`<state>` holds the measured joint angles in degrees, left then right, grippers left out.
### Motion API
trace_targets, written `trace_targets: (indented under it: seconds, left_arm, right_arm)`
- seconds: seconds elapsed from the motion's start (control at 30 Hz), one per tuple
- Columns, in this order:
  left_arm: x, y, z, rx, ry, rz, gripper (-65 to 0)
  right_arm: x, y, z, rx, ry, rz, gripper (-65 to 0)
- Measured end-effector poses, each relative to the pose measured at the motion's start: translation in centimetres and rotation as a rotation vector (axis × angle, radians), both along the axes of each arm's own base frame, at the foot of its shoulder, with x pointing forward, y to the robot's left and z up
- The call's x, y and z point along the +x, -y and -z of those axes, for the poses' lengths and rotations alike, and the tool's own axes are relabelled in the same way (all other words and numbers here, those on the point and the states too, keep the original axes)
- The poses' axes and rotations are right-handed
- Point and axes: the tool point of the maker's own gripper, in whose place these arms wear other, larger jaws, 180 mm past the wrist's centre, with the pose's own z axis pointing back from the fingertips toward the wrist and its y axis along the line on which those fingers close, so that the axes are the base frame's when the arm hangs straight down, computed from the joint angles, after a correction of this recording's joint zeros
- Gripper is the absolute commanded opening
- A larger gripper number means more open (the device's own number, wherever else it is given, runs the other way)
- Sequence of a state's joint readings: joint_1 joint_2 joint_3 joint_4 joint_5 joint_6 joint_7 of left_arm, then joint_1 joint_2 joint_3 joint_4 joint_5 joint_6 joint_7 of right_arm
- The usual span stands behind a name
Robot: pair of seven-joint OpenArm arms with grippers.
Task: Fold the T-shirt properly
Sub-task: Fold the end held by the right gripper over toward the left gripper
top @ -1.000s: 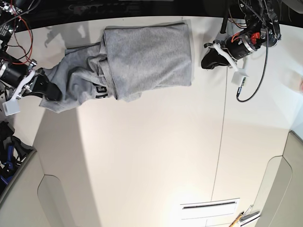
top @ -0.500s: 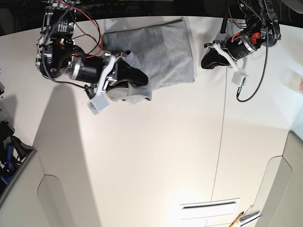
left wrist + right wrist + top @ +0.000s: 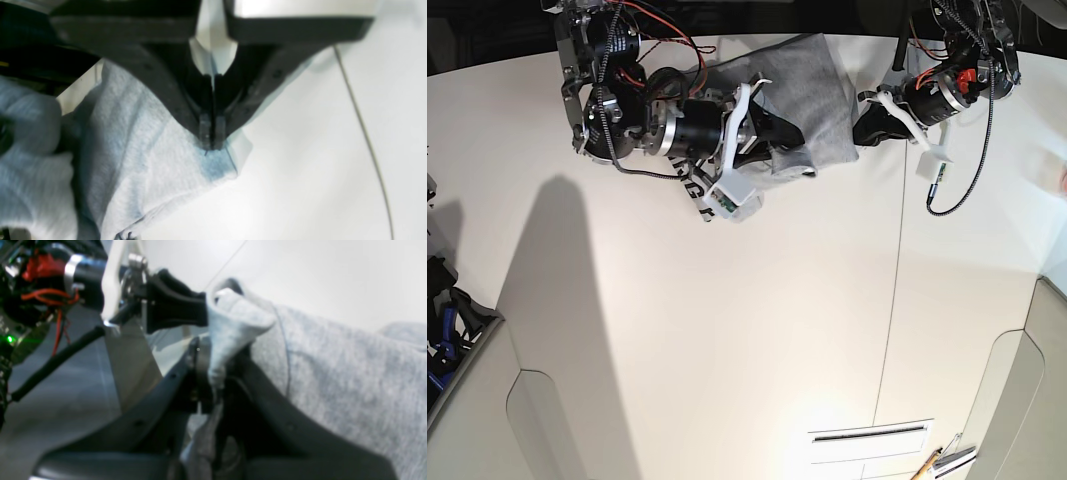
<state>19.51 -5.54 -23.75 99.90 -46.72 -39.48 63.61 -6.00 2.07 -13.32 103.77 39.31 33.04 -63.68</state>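
White tabletop fills the base view. At upper centre lies the T-shirt, soft grey cotton, partly doubled over. The right gripper, left of the cloth, pinches a bunched fold between closed jaws. The left gripper, at the shirt's right edge, has its jaws pressed together over a corner; whether fabric is caught is unclear. Light and limp, the cloth likely sags, so hems and corners suit gripping best.

place: robotics lab | cue: white table; exposed wiring (red, black)
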Motion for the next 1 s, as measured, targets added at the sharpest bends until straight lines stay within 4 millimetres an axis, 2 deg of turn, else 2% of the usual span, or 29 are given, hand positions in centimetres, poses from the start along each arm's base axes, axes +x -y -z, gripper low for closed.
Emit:
trace_targets:
  seconds: [0.17,0.23,0.27,0.3,0.33,0.57,0.63,0.77,0.8,0.83,0.9,1.0]
  left_arm:
    - [0.0,0.0,0.0,0.0,0.0,0.0,-65.0]
    - [0.0,0.0,0.0,0.0,0.0,0.0,-65.0]
    - [0.0,0.0,0.0,0.0,0.0,0.0,-65.0]
    - [0.0,0.0,0.0,0.0,0.0,0.0,-65.0]
    - [0.0,0.0,0.0,0.0,0.0,0.0,-65.0]
    - [0.2,0.0,-0.2,-0.006,0.013,-0.007,-65.0]
    - [0.3,0.0,-0.3,-0.008,0.019,-0.01,-65.0]
    - [0.5,0.2,-0.5,-0.028,0.028,-0.014,-65.0]
    - [0.5,0.2,-0.6,-0.031,0.029,-0.014,-65.0]
    - [0.5,0.2,-0.6,-0.031,0.029,-0.014,-65.0]
    - [0.5,0.2,-0.6,-0.031,0.029,-0.014,-65.0]
    - [0.5,0.2,-0.6,-0.031,0.029,-0.014,-65.0]
  right_arm:
    - [-1.1,-1.2,-0.1,0.003,0.0,-0.05,-64.4]
    - [-1.5,-1.6,-0.1,0.003,0.0,-0.069,-47.4]
    - [-1.7,-1.8,-0.1,0.006,0.0,-0.079,-40.9]
    - [-2.0,-2.1,-0.2,0.009,0.001,-0.09,-37.3]
    - [-2.2,-2.4,-0.2,0.011,0.001,-0.1,-36.7]
    - [-3.4,-3.6,-0.8,0.039,-0.005,-0.153,-36.8]
    - [-2.8,-3.5,-1.0,0.032,0.015,-0.154,-36.8]
    - [0.1,-3.2,-1.9,-0.016,0.112,-0.151,-37.4]
    - [0.9,-3.1,-2.3,-0.026,0.139,-0.152,-40.4]
    - [1.6,-2.9,-2.4,-0.05,0.164,-0.153,-46.8]
    - [2.5,-2.2,-2.1,-0.116,0.192,-0.163,-65.0]
    - [3.5,-0.9,-1.3,-0.206,0.22,-0.164,-65.0]
